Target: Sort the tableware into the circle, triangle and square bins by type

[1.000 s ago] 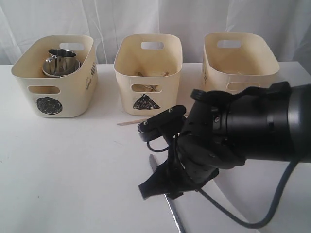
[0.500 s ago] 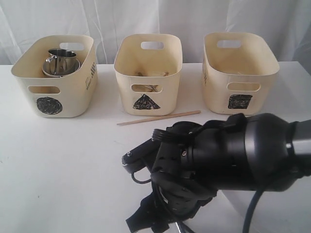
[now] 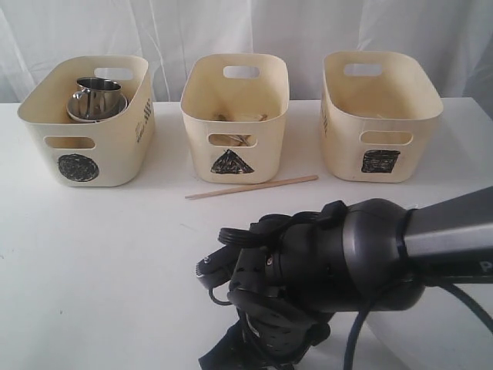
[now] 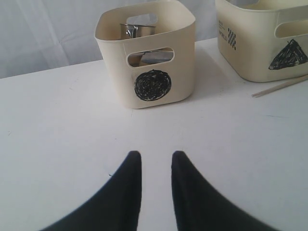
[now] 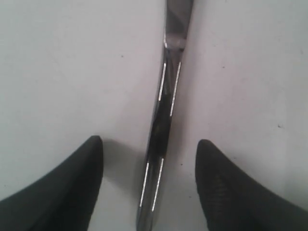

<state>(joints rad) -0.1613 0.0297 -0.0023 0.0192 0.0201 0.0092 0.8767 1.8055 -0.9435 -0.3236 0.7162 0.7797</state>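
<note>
Three cream bins stand in a row at the back: the circle bin, the triangle bin and the square bin. A steel mug sits in the circle bin. One wooden chopstick lies in front of the triangle bin. My right gripper is open low over the table. The handle of a steel piece of cutlery lies between its fingers, untouched. My left gripper is open and empty, facing the circle bin.
The bulky black right arm fills the near middle and hides the table under it. Thin wooden and steel pieces show inside the triangle bin. The left wrist view also has the triangle bin and the chopstick.
The right arm has moved down and toward the near edge, over the steel cutlery, uncovering the chopstick it was hiding. The left gripper has not moved.
</note>
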